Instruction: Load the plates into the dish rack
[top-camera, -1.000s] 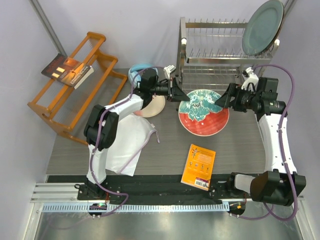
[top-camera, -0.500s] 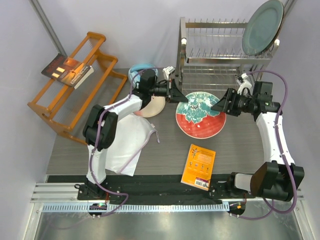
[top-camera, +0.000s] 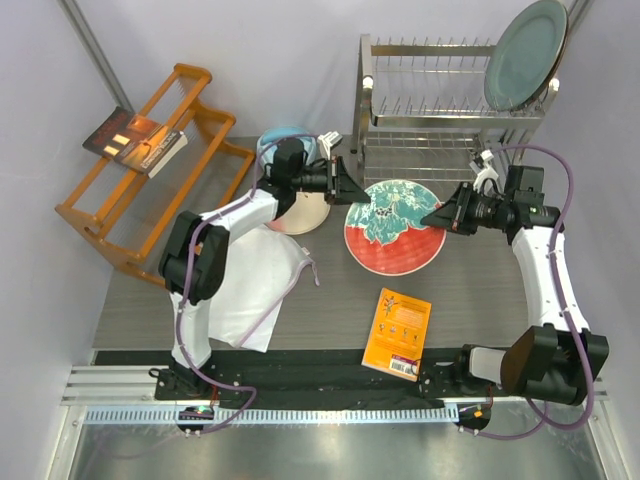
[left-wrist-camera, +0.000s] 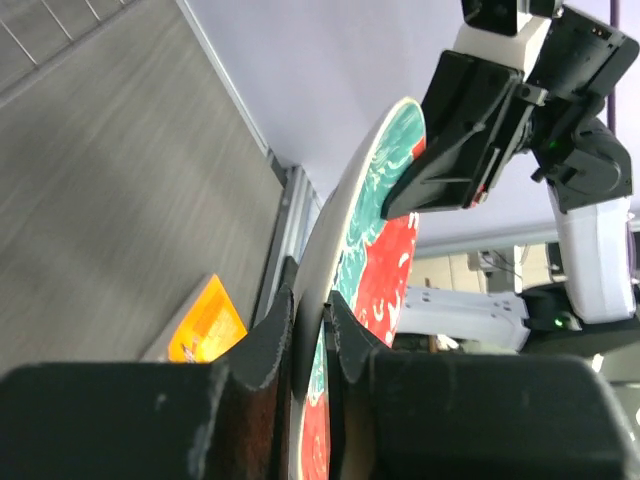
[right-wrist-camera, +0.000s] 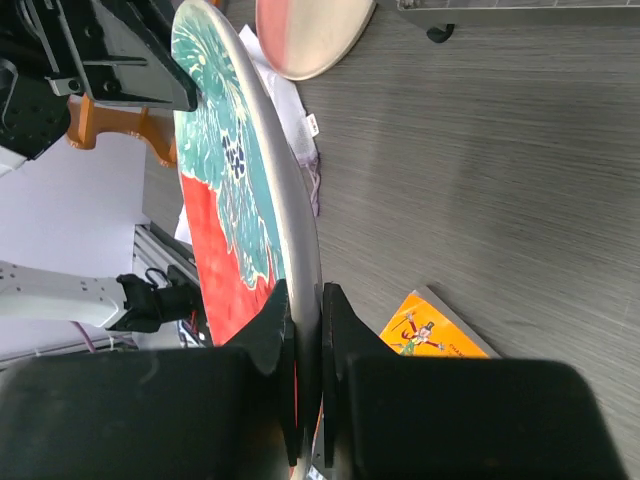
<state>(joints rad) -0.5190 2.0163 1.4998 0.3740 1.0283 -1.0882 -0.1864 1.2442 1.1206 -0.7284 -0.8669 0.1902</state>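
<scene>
The teal-and-red patterned plate (top-camera: 395, 228) hangs tilted above the table in front of the dish rack (top-camera: 450, 100), a silver wire rack. My left gripper (top-camera: 358, 197) is shut on its upper left rim, and the rim sits between the jaws in the left wrist view (left-wrist-camera: 308, 300). My right gripper (top-camera: 436, 215) is shut on the opposite rim (right-wrist-camera: 305, 290). A pale grey-green plate (top-camera: 525, 55) stands in the rack's upper tier at the right end. A pink-and-cream plate (top-camera: 308, 214) lies on the table under my left arm.
An orange book (top-camera: 397, 333) lies near the front edge below the held plate. A white cloth (top-camera: 255, 285) covers the left part of the table. Light blue headphones (top-camera: 285, 138) sit behind the left arm. An orange wooden rack (top-camera: 150, 170) with a book stands far left.
My right gripper has closed on the patterned plate's right rim. The plate and both grippers have shifted a little to the left.
</scene>
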